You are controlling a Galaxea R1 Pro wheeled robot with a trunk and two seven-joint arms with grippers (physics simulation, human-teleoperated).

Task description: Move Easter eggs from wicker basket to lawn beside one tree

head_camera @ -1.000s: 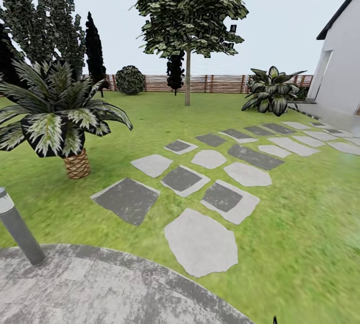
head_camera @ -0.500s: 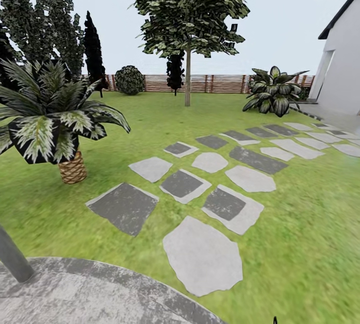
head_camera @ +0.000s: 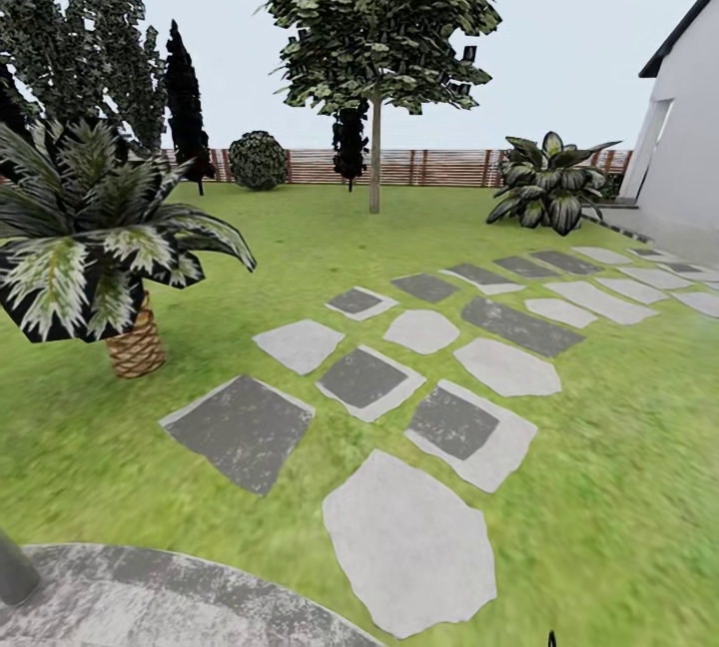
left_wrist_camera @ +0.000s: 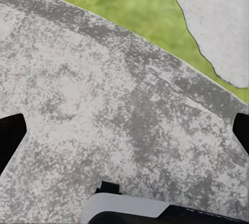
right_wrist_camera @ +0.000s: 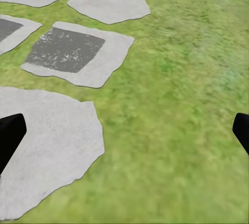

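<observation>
Both pincers wide apart; tree point(head_camera: 374, 163) across lawn point(head_camera: 619, 447).

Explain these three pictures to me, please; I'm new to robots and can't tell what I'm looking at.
A wheeled two-armed robot is crossing a simulated garden. The wide picture comes from its head camera: green grass lawn, flat grey stepping stones, a round grey paved patio, a tall pale-trunked tree, a brown slatted fence. The other two come from cameras by each arm's jaws. The left gripper hangs over the patio, the right gripper over grass and stones. Both sets of jaws stand open, holding nothing.
</observation>
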